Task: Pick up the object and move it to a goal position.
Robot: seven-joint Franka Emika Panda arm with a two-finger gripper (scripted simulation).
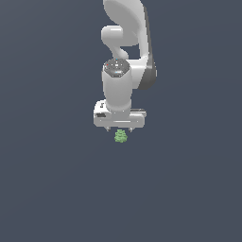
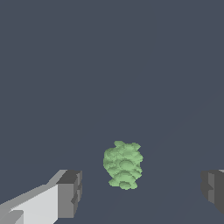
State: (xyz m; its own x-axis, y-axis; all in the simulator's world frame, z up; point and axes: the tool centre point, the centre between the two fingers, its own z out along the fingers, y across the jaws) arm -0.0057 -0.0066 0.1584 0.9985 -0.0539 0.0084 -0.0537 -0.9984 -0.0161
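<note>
— Gripper (image 1: pixel 119 128) state?
— Spread wide, pinching nothing; fingers (image 2: pixel 69 194) standing well apart either side of the green lump (image 2: pixel 123 165).
— Lump position?
— On the dark bench (image 1: pixel 52 189), directly under the gripper, between the fingers, touching neither.

Readable text: none in either view.
Labels or brands: none can be made out.
Numbers or signs: none visible on any surface.
</note>
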